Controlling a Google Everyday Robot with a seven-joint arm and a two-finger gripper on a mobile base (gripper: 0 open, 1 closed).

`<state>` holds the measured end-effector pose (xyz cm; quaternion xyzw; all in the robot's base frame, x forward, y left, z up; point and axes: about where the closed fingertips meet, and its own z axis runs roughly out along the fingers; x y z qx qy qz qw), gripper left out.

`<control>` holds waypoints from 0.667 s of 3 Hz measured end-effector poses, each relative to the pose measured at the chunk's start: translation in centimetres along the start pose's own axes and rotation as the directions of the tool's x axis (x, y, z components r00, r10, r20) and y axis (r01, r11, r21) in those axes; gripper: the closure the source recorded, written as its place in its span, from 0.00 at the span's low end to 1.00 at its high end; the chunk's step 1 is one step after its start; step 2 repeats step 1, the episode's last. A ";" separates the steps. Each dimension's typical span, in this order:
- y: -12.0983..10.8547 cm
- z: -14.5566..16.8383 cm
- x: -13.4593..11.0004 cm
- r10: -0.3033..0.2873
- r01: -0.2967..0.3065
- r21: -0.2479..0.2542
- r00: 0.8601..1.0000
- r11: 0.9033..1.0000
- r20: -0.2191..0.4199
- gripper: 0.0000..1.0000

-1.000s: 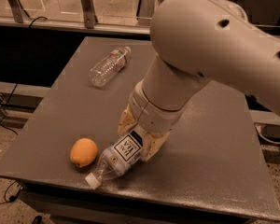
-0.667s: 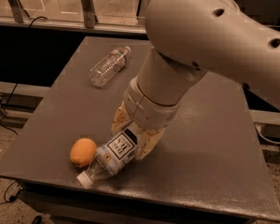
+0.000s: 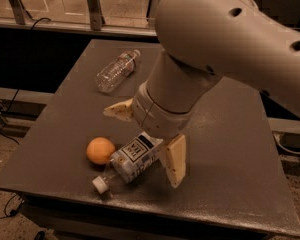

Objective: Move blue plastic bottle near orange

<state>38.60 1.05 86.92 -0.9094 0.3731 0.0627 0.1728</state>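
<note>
Camera view. Claw low over the front part of the worktop, hanging from the big arm that fills the upper right of the view. Claw spread wide: one finger points off toward the back-left, the other stands close beside the bottle's base end. Neither seems to press on anything; no pinch.

Bottle lies on its side directly beneath the claw, in the gap between the fingers. Long axis runs diagonally, with the cap toward the front edge and the base tucked up under the wrist.

Orange sits right at the bottle's shoulder, on the side away from the nearer finger. Touching or just beside it; cannot tell which.

Ribbed bottle lies well apart at the back of the worktop, not involved.

Judgement: placement looks done. The claw needs a straight lift, since any sideways drift of the near finger would roll the bottle.
</note>
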 end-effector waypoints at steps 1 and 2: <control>0.0 0.0 0.0 0.000 0.000 0.000 1.000 1.000 0.000 0.00; 0.0 0.0 0.0 0.000 0.000 0.000 1.000 1.000 0.000 0.00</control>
